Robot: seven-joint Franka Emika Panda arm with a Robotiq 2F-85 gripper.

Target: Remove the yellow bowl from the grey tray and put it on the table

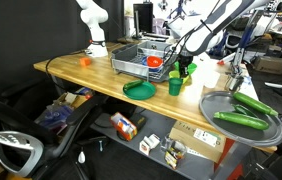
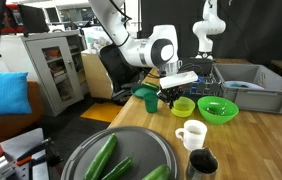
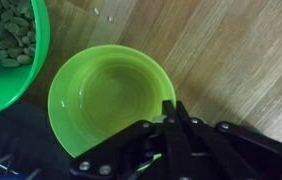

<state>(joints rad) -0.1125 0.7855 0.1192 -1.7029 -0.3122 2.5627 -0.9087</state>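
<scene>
**Wrist view shows the yellow bowl off the tray and over bare wood, with the release left to do**

From where I sit, the bench (image 1: pixel 81 72) takes up most of both exterior views. The grey tray (image 2: pixel 146 140) lies at its near end in an exterior view. All I can see in the tray are long green vegetables (image 2: pixel 103 157), with no bowl among them. I judge the lifting-out part done.

The yellow bowl (image 3: pixel 106 95) is now well apart from the tray. It is over the wooden top, just beside a green bowl (image 3: pixel 21 88) that has something pale and lumpy in it. In an exterior view the yellow bowl (image 2: pixel 183 106) appears level with its neighbour, with a white mug (image 2: pixel 191 133) between it and the tray.

My hand (image 3: pixel 171 108) has its fingers drawn close together at the bowl's near rim, so I read it as pinching that rim. What I think remains is to let go and back the arm away.

Some things I can't settle:
- **Bowl on the wood:** I can't tell whether the base is fully on the wood or a touch above it, as no view shows the underside.
- **Grip:** The dark linkage covers the pinch point, so the exact hold on the rim is hidden.
- **Cut off or blocked:** The wrist camera cuts off most of the green bowl. From the far exterior camera the arm blocks the yellow bowl only partly.
</scene>
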